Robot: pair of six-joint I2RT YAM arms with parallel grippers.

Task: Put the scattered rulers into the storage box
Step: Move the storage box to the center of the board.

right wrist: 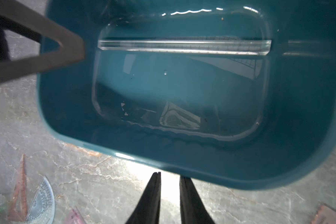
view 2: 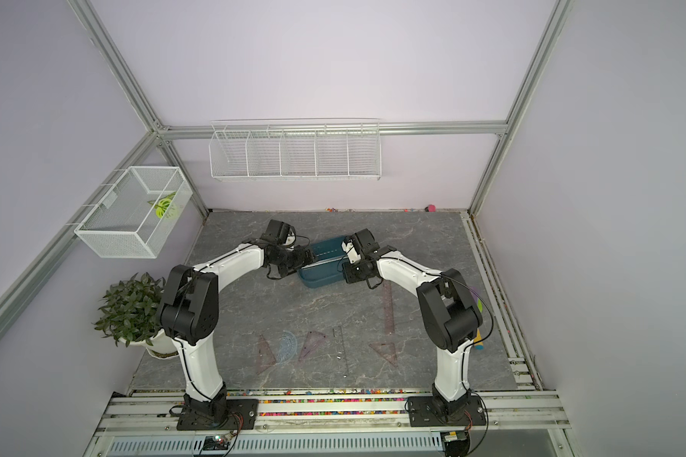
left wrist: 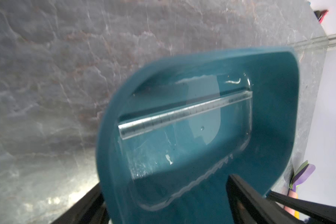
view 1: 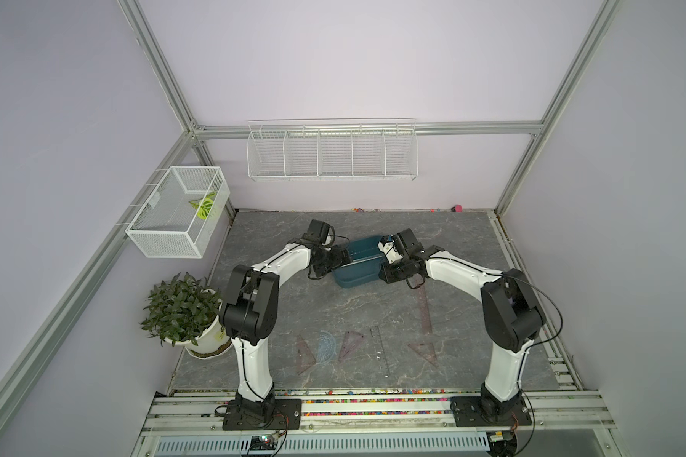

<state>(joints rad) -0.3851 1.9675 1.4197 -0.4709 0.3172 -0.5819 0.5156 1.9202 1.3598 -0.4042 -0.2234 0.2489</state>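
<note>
One clear ruler (right wrist: 182,46) lies in the storage box (right wrist: 66,116); left gripper (left wrist: 163,181) gapes, right gripper (right wrist: 170,175) barely parted.

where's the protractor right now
In a top view the protractor lies flat on the near part of the table, between two brownish triangles, closer to the left arm's base than to the storage box.
</note>
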